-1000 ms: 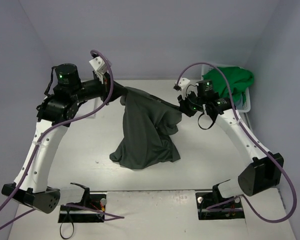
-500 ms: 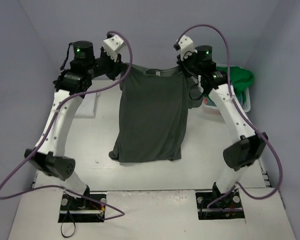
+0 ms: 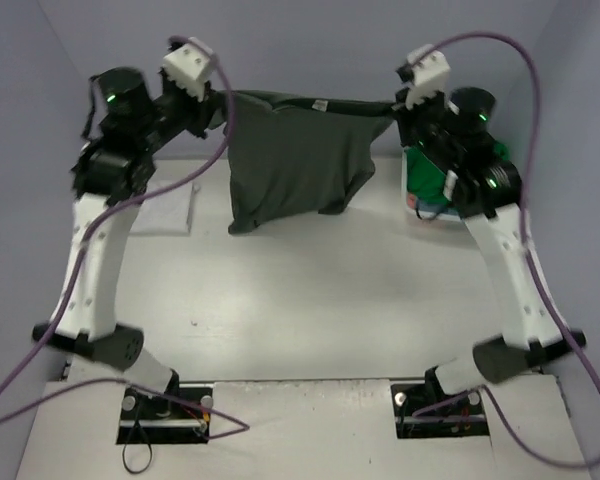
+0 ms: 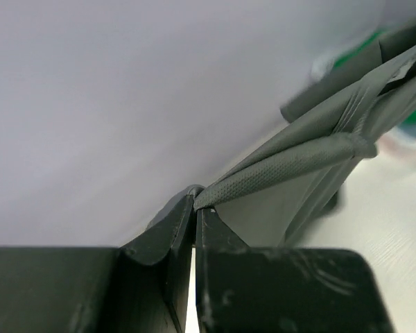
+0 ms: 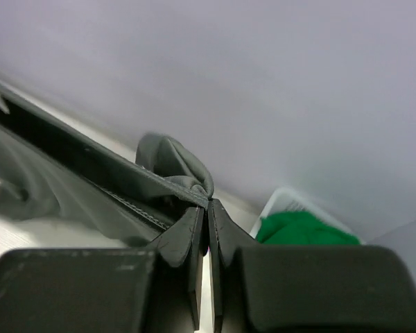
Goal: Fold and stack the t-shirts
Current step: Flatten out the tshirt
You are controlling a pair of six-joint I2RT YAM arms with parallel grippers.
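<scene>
The dark grey cloth t-shirt [image 3: 290,160] hung stretched over the far end of the white table [image 3: 310,300], its shoulders pinched in the closed left gripper [image 4: 195,201] and right gripper [image 5: 208,205]. Only thin hems were clamped, so pulling it tauter could slip a corner free.

Dark grey t-shirt [image 3: 295,160] is hanging in the air over the far side of the table [image 3: 310,300]. Its top edge is stretching taut between the left claw [image 4: 195,194] and the right claw [image 5: 206,205], each pinching a shoulder corner. The body is drooping loosely, longer on the left. Bright green t-shirt [image 5: 301,229] is lying crumpled in the white basket [image 5: 283,198] at far right.
</scene>
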